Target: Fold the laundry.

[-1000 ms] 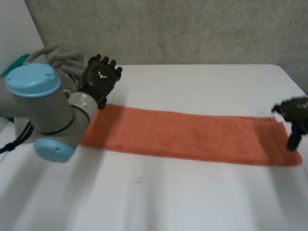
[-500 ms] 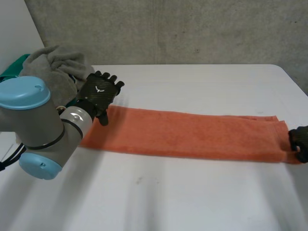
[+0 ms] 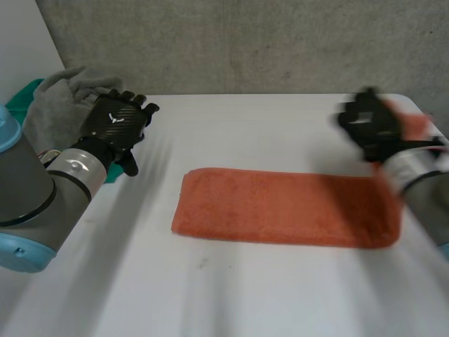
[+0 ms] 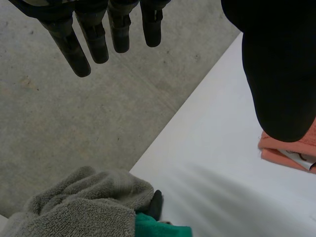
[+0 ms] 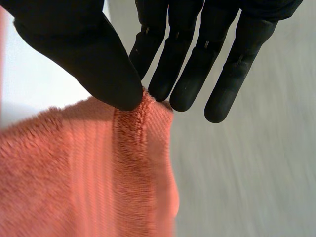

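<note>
Orange towel (image 3: 280, 209) lies as a long strip across the middle of the worktop (image 3: 245, 302). Its right end is raised off the surface by your right hand (image 3: 368, 126), whose thumb and fingers (image 5: 192, 69) pinch the hem. Your left hand (image 3: 119, 123) hovers clear of it near the grey towel (image 3: 63, 98), fingers (image 4: 94, 34) straight and apart, holding nothing. You look to be mid-fold, end over end: next, carry the pinched end toward the left end and lay it edge to edge. Count one orange towel, one heaped grey towel, and one green item (image 3: 24, 95) against it.
</note>
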